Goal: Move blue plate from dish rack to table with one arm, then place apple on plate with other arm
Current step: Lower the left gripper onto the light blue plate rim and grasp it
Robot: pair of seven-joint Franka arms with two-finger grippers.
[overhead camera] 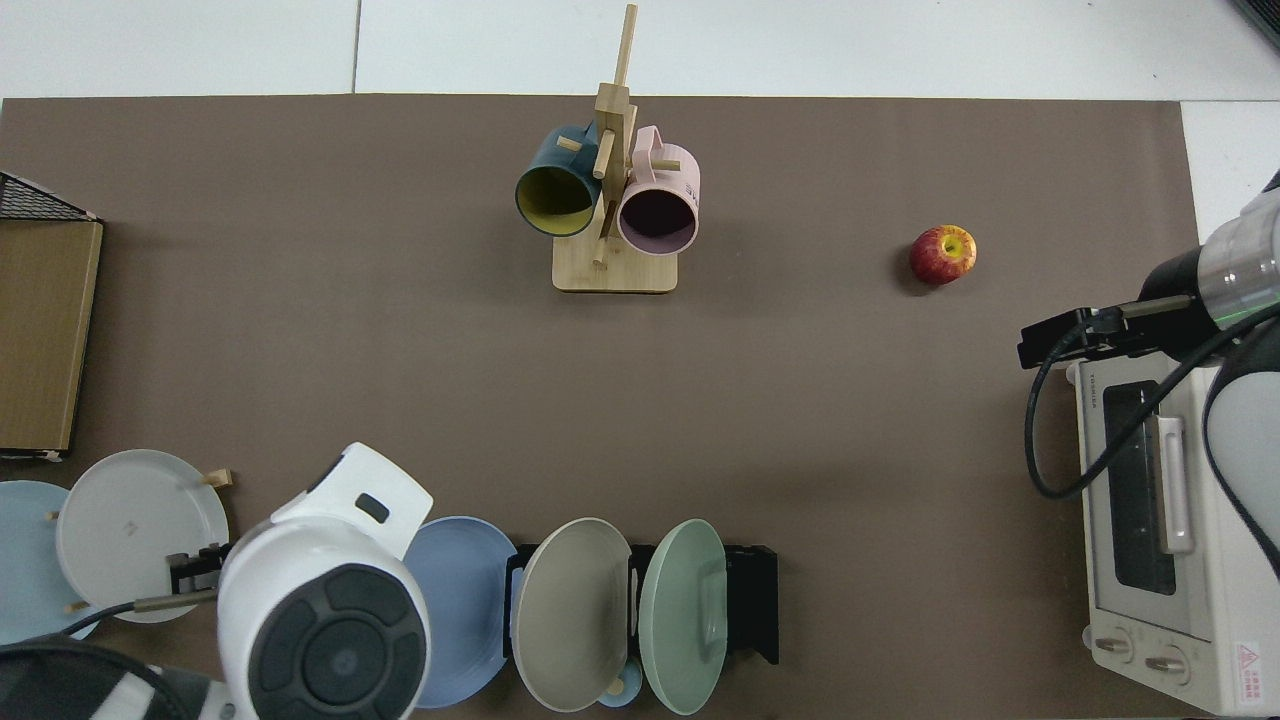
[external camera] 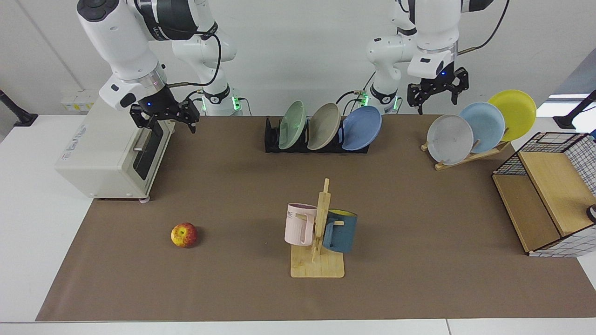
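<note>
The left gripper hangs with its fingers spread wide and empty, up in the air between the blue plate and the grey plate on the light wooden plate stand, touching neither. In the top view its white wrist covers part of the blue plate. That plate leans in the end slot of the black dish rack, beside a beige plate and a pale green plate. The right gripper waits with its fingers open and empty, just above the front of the white toaster oven. The apple sits alone on the table, on the brown mat, well apart from both grippers and from the mug tree holding a pink mug and a dark blue mug.
</note>
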